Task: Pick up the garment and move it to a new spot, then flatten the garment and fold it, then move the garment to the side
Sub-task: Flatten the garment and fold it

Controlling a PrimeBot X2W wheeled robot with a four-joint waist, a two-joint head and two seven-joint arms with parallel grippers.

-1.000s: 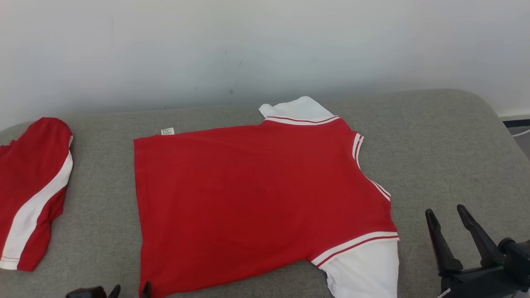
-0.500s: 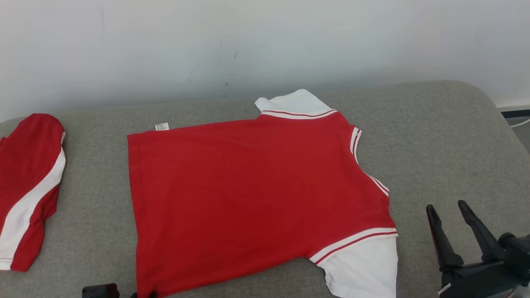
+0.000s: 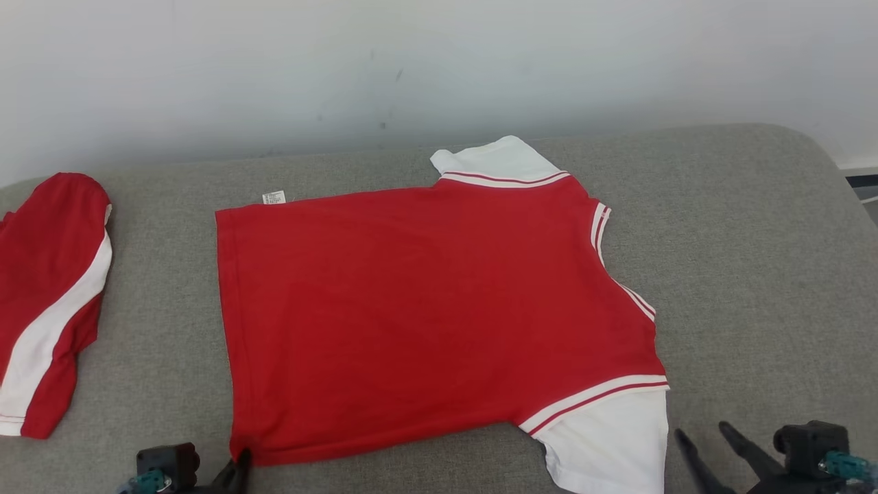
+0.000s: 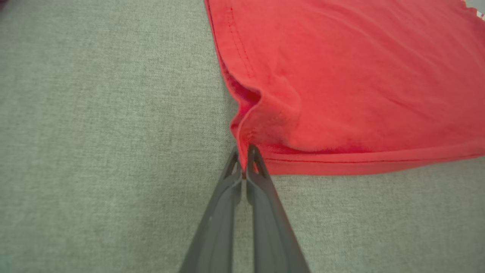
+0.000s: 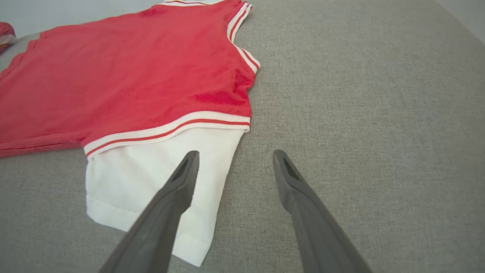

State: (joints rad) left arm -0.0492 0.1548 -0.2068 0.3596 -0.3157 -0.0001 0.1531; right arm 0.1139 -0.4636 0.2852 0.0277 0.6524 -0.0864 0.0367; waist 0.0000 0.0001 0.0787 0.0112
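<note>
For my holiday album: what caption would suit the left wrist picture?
Left gripper pinched shut on the hem corner of a red shirt lying on a grey cushion.

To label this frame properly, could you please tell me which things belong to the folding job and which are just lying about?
Job: shirt; left claw, shut on its corner; right claw, open by the white sleeve.
Lying about: other garment at left; wall.

Dark grey tapered fingers (image 5: pixel 168 204), teal connectors (image 3: pixel 840 464).

On the cushion (image 3: pixel 754 240), the garment (image 3: pixel 425 315) lies right of a second garment (image 3: pixel 48 288).
</note>
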